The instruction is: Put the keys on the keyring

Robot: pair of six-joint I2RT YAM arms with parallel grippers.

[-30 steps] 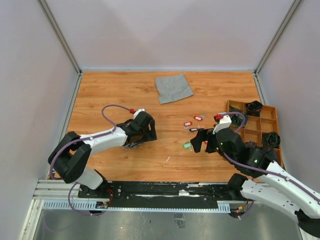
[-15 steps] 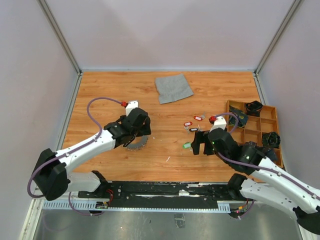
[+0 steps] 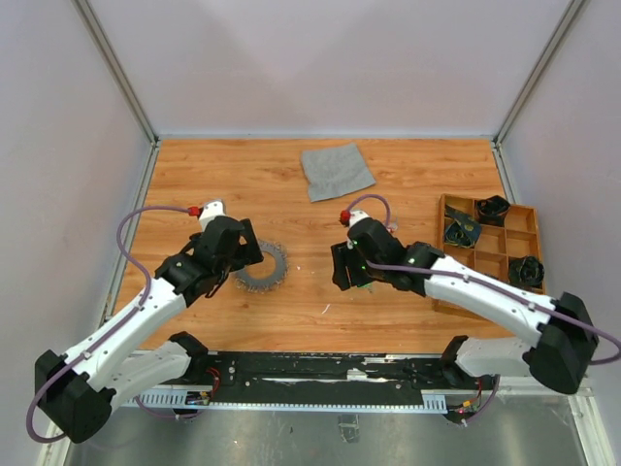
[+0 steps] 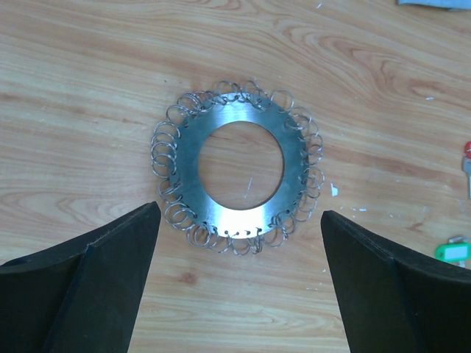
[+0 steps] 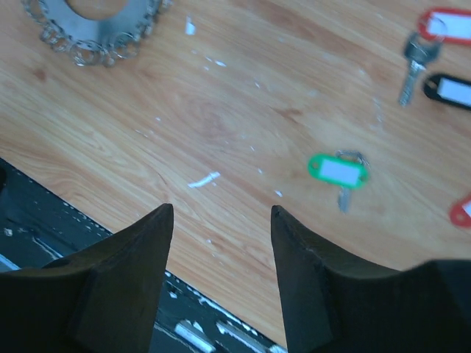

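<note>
Left gripper (image 3: 243, 257) released, backed off, jaws wide, empty. keyring (image 4: 294, 165) flat on desk, frame centre. Right gripper (image 5: 221, 213) swung left, jaws narrowing, empty. keys (image 5: 337, 170) loose, frame right; none threaded.

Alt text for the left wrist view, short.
A silvery keyring fringed with small wire loops lies flat on the wooden table, beyond the left gripper's wide-open black fingers. A green key tag shows at the right edge.

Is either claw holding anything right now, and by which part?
Nothing is held. The left gripper is open near the keyring, which lies flat and untouched on the table. The right gripper is open and empty, with the keys lying loose nearby.
</note>
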